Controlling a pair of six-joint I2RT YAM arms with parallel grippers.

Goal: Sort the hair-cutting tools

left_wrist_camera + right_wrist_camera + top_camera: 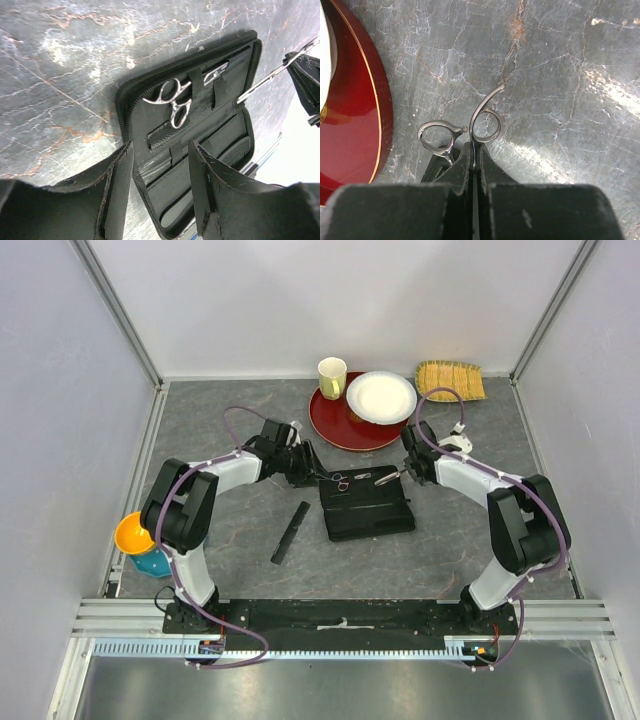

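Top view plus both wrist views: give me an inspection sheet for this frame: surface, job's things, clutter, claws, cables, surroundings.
Surface: grey marbled table.
Job's things: first scissors tucked in the open black case; second scissors in the right claw; black comb on the table left of the case.
Clutter: red tray, white plate, cup, bamboo mat at the back; orange bowl at the left edge.
Claws: left claw open above the case; right claw shut on the second scissors.
Cables: purple cables along both arms, nothing snagged seen.
Surroundings: white walls, aluminium frame.
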